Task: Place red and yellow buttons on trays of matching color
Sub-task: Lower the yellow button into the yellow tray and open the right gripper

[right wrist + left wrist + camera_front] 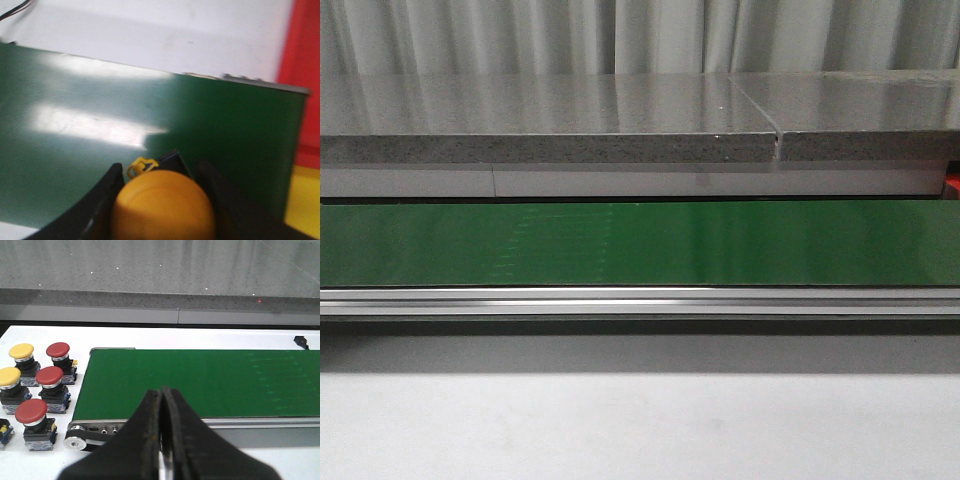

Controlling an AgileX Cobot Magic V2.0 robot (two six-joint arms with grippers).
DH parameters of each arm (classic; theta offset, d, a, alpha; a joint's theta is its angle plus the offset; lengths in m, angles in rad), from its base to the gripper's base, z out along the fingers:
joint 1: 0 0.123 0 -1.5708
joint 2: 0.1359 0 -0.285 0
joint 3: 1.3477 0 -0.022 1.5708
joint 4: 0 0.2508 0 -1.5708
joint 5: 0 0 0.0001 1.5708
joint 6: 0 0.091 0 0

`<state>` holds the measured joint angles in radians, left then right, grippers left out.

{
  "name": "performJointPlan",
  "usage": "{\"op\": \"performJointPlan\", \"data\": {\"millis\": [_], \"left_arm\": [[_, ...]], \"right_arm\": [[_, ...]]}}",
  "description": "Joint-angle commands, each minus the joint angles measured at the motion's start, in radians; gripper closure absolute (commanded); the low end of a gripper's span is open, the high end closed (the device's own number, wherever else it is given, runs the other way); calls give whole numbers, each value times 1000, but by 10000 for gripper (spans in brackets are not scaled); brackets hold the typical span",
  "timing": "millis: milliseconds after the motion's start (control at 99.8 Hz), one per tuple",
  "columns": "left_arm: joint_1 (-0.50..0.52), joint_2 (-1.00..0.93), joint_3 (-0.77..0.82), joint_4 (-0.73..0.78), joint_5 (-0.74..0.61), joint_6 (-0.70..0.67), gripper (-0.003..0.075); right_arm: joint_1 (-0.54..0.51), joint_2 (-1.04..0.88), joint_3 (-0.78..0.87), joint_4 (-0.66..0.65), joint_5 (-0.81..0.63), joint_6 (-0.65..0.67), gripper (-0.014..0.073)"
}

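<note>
Green belt (125, 125) beneath button (162, 207) (yellow)

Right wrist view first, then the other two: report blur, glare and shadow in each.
Right wrist view: soft throughout, the yellow button between the right gripper fingers blurred, white glare patches across the green belt. Left wrist view: sharp, the buttons crisp, the shut left gripper dark. Front view: mild sheen on the belt, a shadow band beneath its rail.

White table (45, 332), green conveyor belt (200, 382)

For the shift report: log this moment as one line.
left end effector: shut, empty | right end effector: shut on yellow button | over green belt
</note>
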<state>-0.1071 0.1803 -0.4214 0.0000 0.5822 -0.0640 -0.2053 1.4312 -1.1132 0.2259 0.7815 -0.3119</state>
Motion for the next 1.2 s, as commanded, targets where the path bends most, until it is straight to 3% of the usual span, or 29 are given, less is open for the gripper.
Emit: {"op": "performJointPlan", "data": {"millis": [0, 471, 1193], "left_arm": [[-7, 11, -27, 0, -72, -1, 739], [-7, 11, -27, 0, -72, -1, 739], [-7, 11, -27, 0, -72, -1, 739]], "right_arm": [[-99, -45, -33, -1, -27, 38, 391], [-416, -40, 68, -1, -178, 188, 391], [-425, 136, 125, -1, -282, 190, 391]]}}
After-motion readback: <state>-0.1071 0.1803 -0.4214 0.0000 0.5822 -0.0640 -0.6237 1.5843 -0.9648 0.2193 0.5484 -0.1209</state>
